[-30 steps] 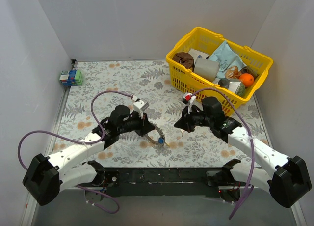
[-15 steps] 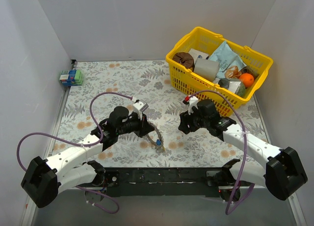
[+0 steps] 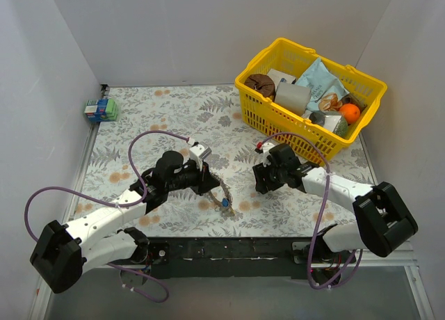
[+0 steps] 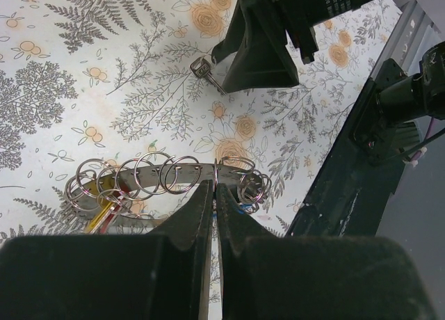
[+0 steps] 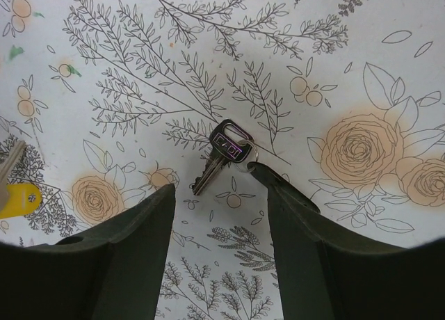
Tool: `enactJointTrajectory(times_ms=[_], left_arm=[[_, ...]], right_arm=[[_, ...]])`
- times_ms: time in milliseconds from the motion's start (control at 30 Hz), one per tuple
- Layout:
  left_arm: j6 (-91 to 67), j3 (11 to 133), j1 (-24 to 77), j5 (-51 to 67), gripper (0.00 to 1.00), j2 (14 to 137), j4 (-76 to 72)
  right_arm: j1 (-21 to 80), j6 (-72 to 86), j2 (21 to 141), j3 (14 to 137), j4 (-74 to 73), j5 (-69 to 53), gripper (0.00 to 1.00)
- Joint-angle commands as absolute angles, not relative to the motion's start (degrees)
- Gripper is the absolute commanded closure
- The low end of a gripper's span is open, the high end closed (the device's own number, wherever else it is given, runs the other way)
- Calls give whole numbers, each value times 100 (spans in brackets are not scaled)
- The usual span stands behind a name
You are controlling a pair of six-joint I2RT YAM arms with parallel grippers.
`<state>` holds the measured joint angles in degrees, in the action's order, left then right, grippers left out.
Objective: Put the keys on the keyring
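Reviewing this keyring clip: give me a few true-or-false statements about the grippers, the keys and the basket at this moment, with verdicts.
1. The left gripper is shut on the keyring. True.
2. The right gripper is clamped on a key. False: it is open, and the black-headed key lies loose on the table below its open jaws.
3. The yellow basket stands at the far right of the table. True.
4. The black-headed key lies in the yellow basket. False: it lies on the floral table, outside the basket.
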<state>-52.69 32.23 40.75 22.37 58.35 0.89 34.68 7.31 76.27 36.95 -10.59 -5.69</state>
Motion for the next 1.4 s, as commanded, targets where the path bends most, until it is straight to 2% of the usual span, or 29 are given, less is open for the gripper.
enactJointTrajectory(times_ms=[0, 267, 800, 1000, 1367], left_arm=[[-5229, 3270, 4122, 2347, 100, 5818, 79], [-5230, 3261, 4157, 2338, 100, 5792, 79], [-5238, 3252, 4210, 2294, 100, 5827, 79], [-5238, 3270, 4219, 2312, 100, 5915, 70], [-5212, 3278, 4236, 2311, 100, 5976, 62]], right_arm=[[3472, 747, 7804, 3841, -905, -527, 37], [3480, 817, 8130, 3727, -580, -677, 39], [3472, 1063, 8394, 3947, -440, -510, 72], [3480, 1081, 8165, 3753, -132, -694, 77], [3445, 1055, 7972, 3630, 149, -765, 77]])
